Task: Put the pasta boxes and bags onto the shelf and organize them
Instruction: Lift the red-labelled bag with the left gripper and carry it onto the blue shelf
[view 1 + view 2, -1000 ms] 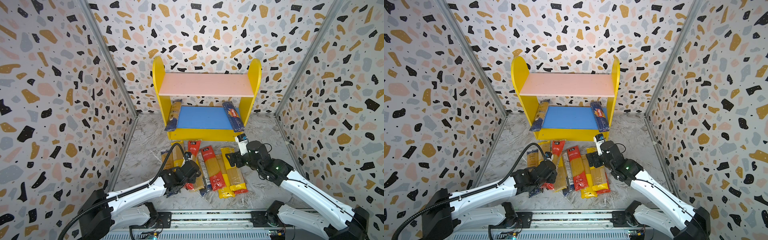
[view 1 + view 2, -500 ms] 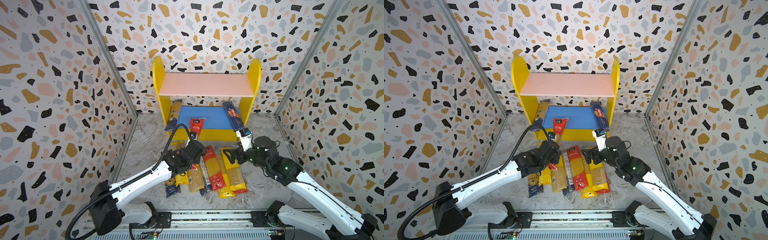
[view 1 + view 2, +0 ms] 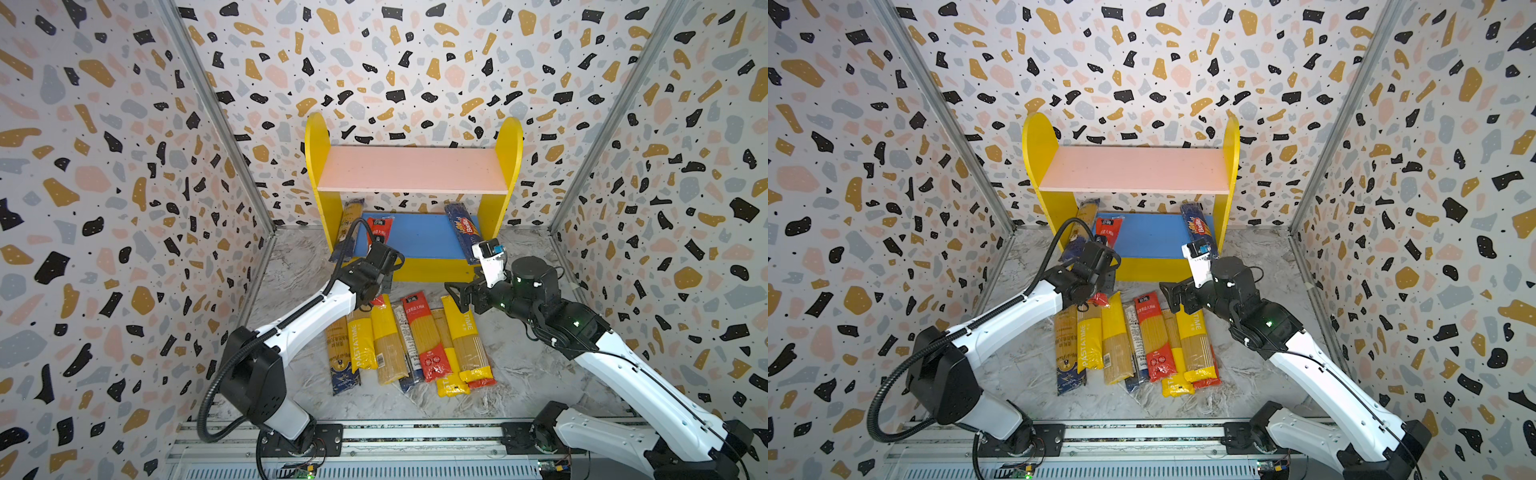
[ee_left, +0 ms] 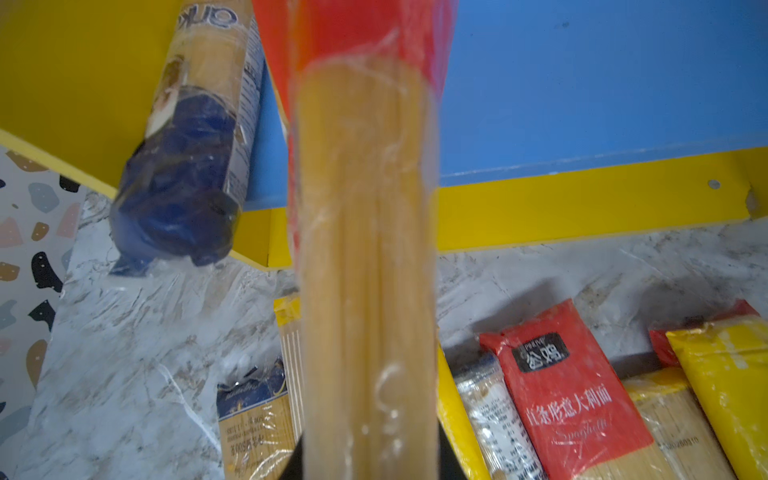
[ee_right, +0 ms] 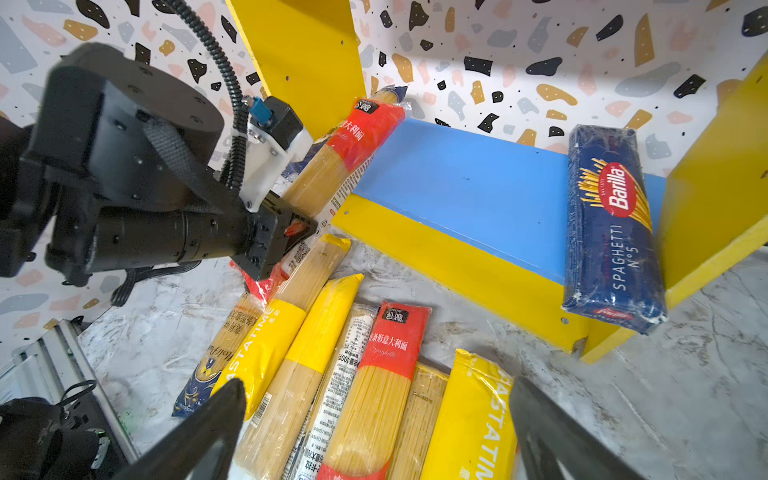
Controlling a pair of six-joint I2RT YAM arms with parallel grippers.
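Since one second back: left arm [image 3: 316, 311] raised red-ended bag [image 3: 379, 231] off floor [image 3: 299, 266] pile and swung it far toward shelf [image 3: 415, 170]; right gripper [image 3: 457, 296] spread wider. Left gripper [image 5: 297, 230] was clenched on bag's near end. Bag's far red end was over blue lower board [image 3: 424, 239], contact unclear, just right of dark-blue-ended bag [image 3: 349, 224] at shelf's left side. Right gripper jaws were fully apart, holding nothing, above right part of remaining packs [image 3: 399, 336]. Barilla pack [image 3: 463, 232] sat at board's right end, near end overhanging front lip.
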